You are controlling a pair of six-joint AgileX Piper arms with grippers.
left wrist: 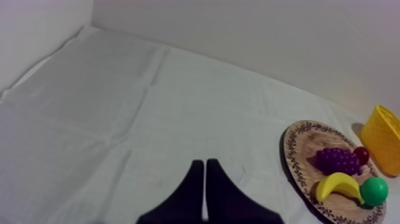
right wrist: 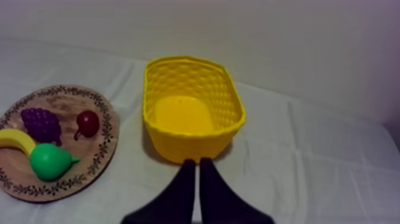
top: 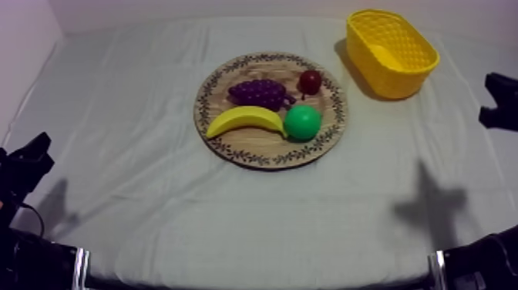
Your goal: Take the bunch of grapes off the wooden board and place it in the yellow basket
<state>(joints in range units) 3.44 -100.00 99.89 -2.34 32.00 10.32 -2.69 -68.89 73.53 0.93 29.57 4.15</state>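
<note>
while it sits low at the near-left edge, left gripper (left wrist: 204,165): two black fingers lie together as a narrow wedge with nothing between them; bare cloth under it, board well off to its right
right gripper (right wrist: 197,162): fingers likewise together in a narrow wedge, holding nothing; at the right side of the table, facing the basket's side wall, apart from it
bunch of purple toy grapes (top: 260,92): on the board, in its far-left part, lying flat; both grippers well apart from it
round wooden board with leaf-patterned rim (top: 250,145): middle of the table, flat on the cloth, carrying all four toy fruits
small red fruit (top: 310,81): on the board, just right of the grapes, dark stem; cannot tell whether the two touch
yellow curved toy banana (top: 245,119): on the board, just near-side of the grapes; its right tip is against the pear
green toy pear (top: 302,122): near-right part of the board, right of the banana, near-side of the small red fruit
yellow oval lattice plastic basket (top: 393,81): far right of the table, upright, bare yellow floor showing; apart from the board, to its far right
grey-white cloth (top: 139,116): covers the table, creased; dark arm shadows (top: 432,204) on it at near left and near right
</note>
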